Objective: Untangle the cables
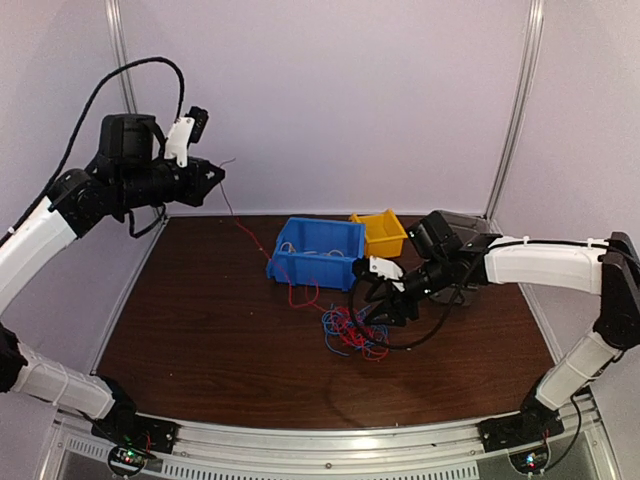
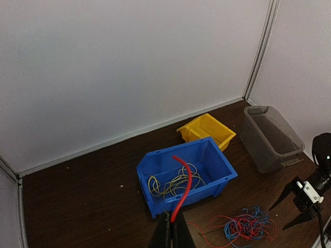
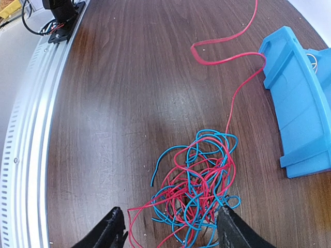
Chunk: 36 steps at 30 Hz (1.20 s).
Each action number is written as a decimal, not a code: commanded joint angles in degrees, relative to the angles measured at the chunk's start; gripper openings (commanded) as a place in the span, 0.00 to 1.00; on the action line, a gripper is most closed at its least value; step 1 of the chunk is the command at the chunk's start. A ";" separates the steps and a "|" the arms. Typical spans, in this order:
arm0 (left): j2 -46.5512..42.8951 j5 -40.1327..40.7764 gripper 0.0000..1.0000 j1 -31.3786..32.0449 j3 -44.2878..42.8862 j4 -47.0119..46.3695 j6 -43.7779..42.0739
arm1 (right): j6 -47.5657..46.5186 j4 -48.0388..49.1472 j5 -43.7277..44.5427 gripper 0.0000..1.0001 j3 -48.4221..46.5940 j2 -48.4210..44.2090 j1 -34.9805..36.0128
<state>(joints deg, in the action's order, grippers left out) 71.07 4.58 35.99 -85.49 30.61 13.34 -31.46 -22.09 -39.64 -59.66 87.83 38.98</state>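
Diagonally: red cable [image 2: 185, 190], left fingers [image 2: 164, 233] to tangle [image 3: 199, 180]

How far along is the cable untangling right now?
Done: yellow strands lie in the blue bin. In hand: the left gripper is shut on one red strand, held high above the table. Left: a red and blue tangle on the table, the right gripper open over it.

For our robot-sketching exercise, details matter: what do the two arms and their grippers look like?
The left arm and right arm have white shells between black joints. A thick black cable loops above the left arm; another hangs under the right. Each wrist carries a small white bracket. The left gripper and right gripper have black, tapered fingers. Green and red lights glow at both bases.
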 commanded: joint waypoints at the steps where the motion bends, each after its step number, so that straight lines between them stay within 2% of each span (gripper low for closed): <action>1: -1.44 -7.20 0.00 -0.22 8.79 3.10 6.56 | -0.03 -0.52 2.46 0.60 -1.87 3.96 -0.24; 7: -5.02 -8.52 0.00 -0.13 22.25 6.64 11.54 | 1.41 2.77 4.85 0.60 -3.52 8.06 0.44; 12: -2.97 5.27 0.00 -0.13 24.17 15.23 14.49 | 1.58 2.67 5.21 0.64 -6.79 12.35 2.17; 16: 0.00 4.06 0.00 -0.13 25.76 14.12 14.97 | 2.85 3.38 6.31 0.63 -8.16 15.23 3.52; 19: 0.97 -2.35 0.00 -0.17 27.75 7.23 14.88 | 4.46 4.82 8.12 0.60 -8.32 16.54 3.64; 23: 0.24 -18.64 0.00 -0.05 32.48 -10.11 15.14 | 5.42 6.72 10.66 0.56 -7.70 17.09 3.60; 26: 1.60 -24.43 0.00 0.09 35.13 -20.34 18.30 | 5.65 7.07 10.38 0.55 -7.27 17.26 3.59; 30: 7.94 -27.34 0.00 1.55 36.23 -28.59 19.76 | 5.73 7.34 9.99 0.55 -6.75 17.29 3.64; 35: 18.19 -28.59 0.00 4.98 33.54 -33.09 19.77 | 6.00 7.67 9.81 0.53 -5.78 17.55 3.58; 36: 20.28 -28.99 0.04 5.83 32.48 -33.21 19.56 | 5.97 7.79 9.88 0.52 -5.43 17.68 3.59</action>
<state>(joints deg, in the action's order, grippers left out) 85.45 -20.60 39.22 -50.37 4.93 32.23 -26.39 -15.64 -30.68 -66.32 104.86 42.63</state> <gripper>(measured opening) 0.010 0.533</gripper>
